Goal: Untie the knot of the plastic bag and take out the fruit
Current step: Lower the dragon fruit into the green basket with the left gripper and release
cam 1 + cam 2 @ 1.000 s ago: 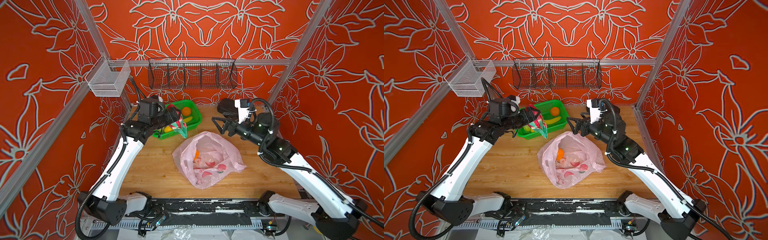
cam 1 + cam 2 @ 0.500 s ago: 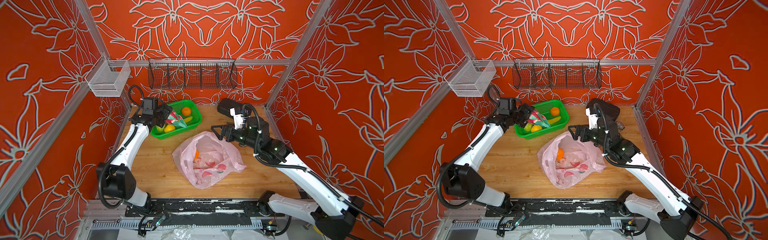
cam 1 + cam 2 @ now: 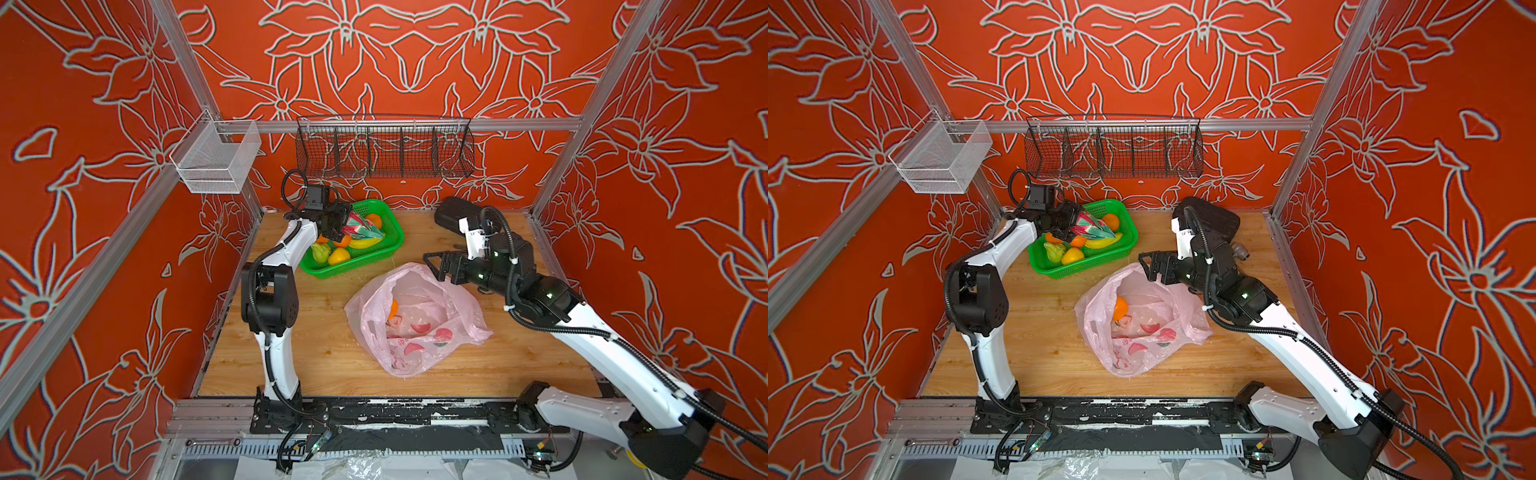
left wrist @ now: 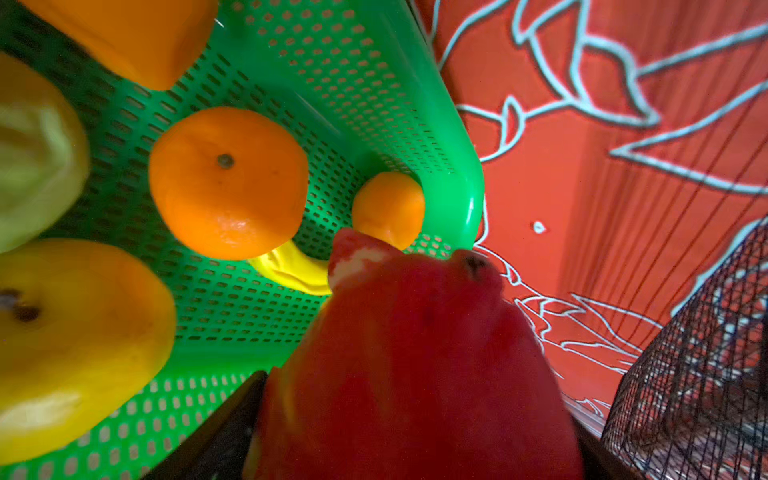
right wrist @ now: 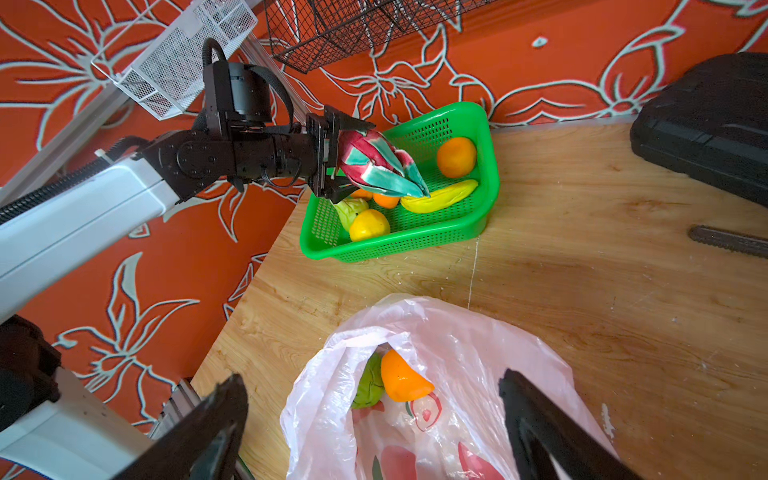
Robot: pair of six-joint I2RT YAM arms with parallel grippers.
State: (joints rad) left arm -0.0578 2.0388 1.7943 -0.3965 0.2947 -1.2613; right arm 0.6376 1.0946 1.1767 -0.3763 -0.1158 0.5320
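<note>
Lowered toward the crinkly pink bag (image 3: 457, 301), right pincer (image 3: 431, 267) gapes empty; left pincer (image 3: 343, 223) clasps the scaly dragon fruit (image 3: 362, 227).

plastic bag (image 3: 455, 309): we see printed red-pink fruit pictures and a short row of red marks beside them, perhaps characters, too small for us to read.
white tag (image 3: 473, 242) on the right arm: we make out no writing.
elsewhere: we find nothing readable.

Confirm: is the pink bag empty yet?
No: in the right wrist view an orange fruit and a green fruit lie inside the open pink bag.
</note>
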